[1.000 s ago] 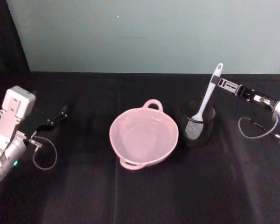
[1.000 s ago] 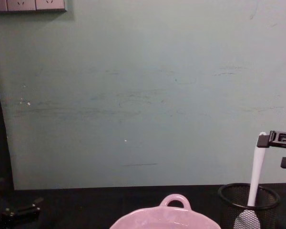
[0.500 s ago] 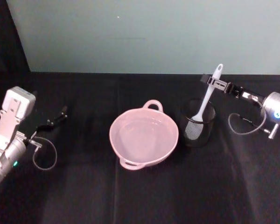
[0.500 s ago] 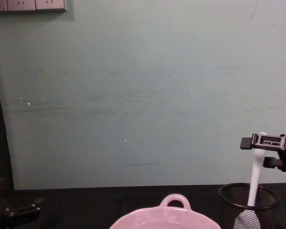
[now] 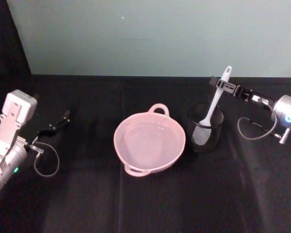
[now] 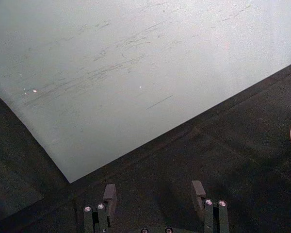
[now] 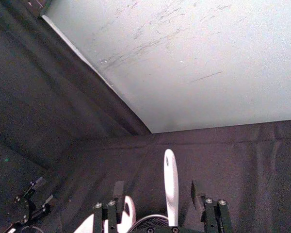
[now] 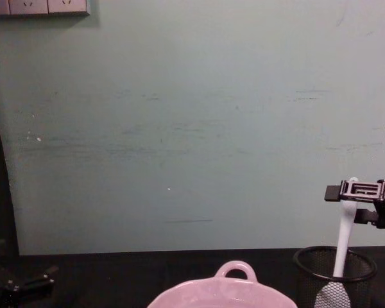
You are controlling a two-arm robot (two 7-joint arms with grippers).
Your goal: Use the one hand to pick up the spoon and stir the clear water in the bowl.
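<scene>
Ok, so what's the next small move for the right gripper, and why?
Probably close the right gripper on the spoon handle. Its fingers stand open on either side of the handle near its tip, not yet pinching it, while the spoon's head sits in the black mesh cup beside the bowl. The left gripper rests open at the far left.

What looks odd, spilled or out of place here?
Nothing is spilled or broken. The spoon leans tilted in the mesh cup beside the bowl, with the right end effector open around its handle. The left end effector is parked far left.
</scene>
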